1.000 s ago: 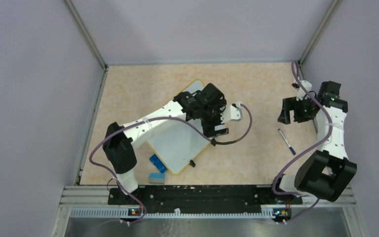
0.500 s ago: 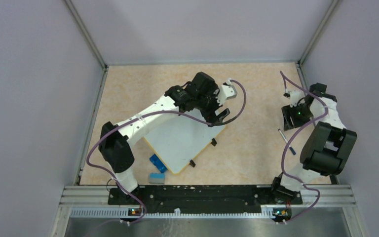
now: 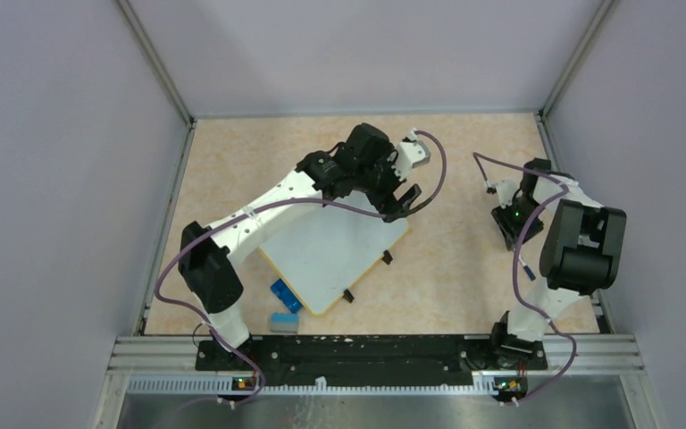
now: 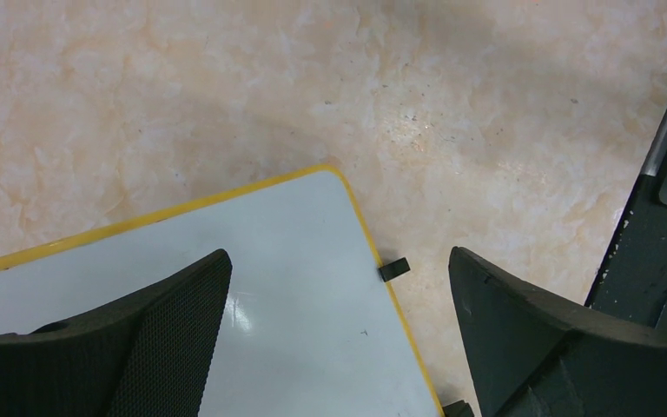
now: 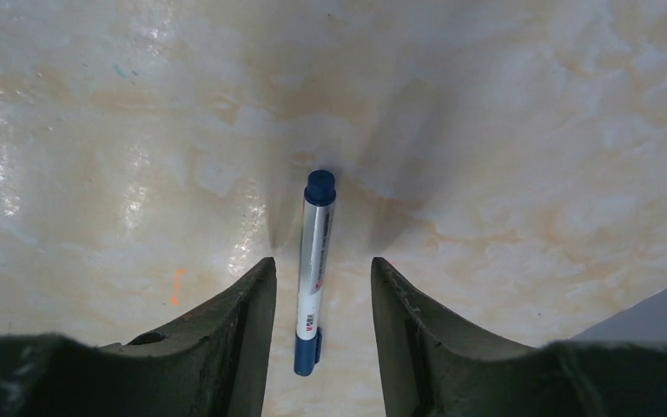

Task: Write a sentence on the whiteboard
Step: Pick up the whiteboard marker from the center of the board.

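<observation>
The whiteboard [image 3: 326, 255], white with a yellow rim, lies tilted on the table left of centre, and its corner [image 4: 313, 261] fills the lower left wrist view. No sentence shows on its visible surface. My left gripper [image 3: 402, 198] hovers wide open over the board's far right corner [image 4: 339, 256], holding nothing. A blue-capped marker [image 5: 314, 261] lies on the table at the right. My right gripper [image 3: 509, 223] is lowered over it [image 5: 322, 261], one finger on each side of the barrel, with a small gap on both sides.
Two black clips [image 3: 387, 257] [image 3: 348, 296] sit on the board's right edge. A blue block [image 3: 286, 296] and a pale blue block [image 3: 283, 322] lie near its front corner. A metal rail [image 3: 366, 350] runs along the near edge. Walls close in the table.
My right gripper has swung in and down over the marker, and its jaws have narrowed around it. My left gripper has moved back and up to the board's far corner, still open.
</observation>
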